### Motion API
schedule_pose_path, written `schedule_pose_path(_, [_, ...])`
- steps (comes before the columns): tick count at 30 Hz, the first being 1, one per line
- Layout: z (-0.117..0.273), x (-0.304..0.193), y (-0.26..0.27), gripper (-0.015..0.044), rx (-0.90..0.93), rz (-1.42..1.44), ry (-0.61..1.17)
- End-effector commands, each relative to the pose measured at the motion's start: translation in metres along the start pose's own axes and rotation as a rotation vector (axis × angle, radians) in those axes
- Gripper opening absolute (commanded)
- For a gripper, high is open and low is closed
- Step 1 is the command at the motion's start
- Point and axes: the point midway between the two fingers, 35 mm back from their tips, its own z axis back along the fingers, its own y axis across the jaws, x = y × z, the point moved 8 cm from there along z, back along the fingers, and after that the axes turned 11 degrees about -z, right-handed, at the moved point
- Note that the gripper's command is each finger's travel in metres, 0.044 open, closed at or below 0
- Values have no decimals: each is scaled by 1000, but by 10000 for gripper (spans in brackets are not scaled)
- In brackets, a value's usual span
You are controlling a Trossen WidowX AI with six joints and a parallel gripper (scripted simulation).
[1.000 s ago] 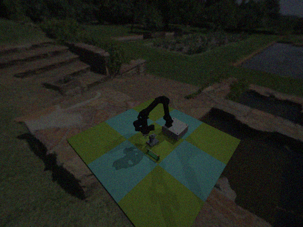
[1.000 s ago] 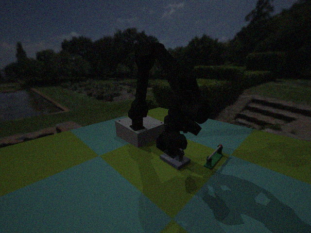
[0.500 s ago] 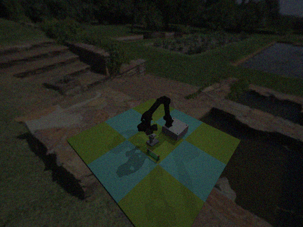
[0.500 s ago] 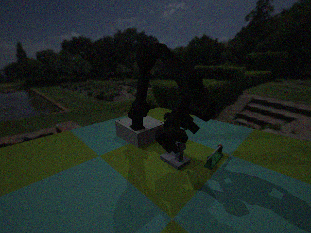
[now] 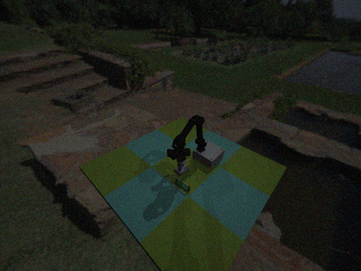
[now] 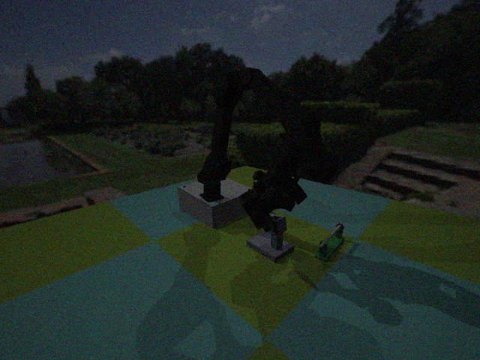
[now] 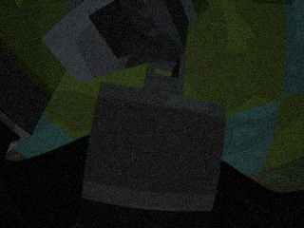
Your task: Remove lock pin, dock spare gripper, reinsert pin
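Carrying the spare gripper (image 7: 150, 144), the claw (image 5: 180, 158) (image 6: 267, 226) (image 7: 150, 144) is closed on that part and hangs low, close by the mount (image 5: 181, 169) (image 6: 267, 246) (image 7: 62, 40). You have the first stage done: the lock pin (image 5: 182, 182) (image 6: 331, 235) is out of the socket and lies along the top of a green rack (image 5: 183, 187) (image 6: 329, 250), which stands on the mat past the mount, to the claw's right in the exterior view. Docking looks to be the step in hand. You still have to seat the part, fetch the pin, push it through socket and spigot, then open the fingers and back away from everything.

Your spare gripper, held directly between the fingers, shows in the wrist view as a broad, dull grey block with paler bands along its upper and lower edges. A narrow spigot (image 7: 163, 85) juts from its upper edge, with a squarish opening through it. You see the spigot beside the mount's socket; whether they touch, you cannot tell. The mount itself is grey, an upright post on a flat base. The pin is pale, with a red end.
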Motion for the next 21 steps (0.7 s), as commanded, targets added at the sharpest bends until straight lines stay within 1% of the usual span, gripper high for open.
schedule_pose_path(1, [5, 1, 6, 0, -50, 16, 36])
schedule_pose_path(21, [24, 8, 42, 0, -285, 140, 172])
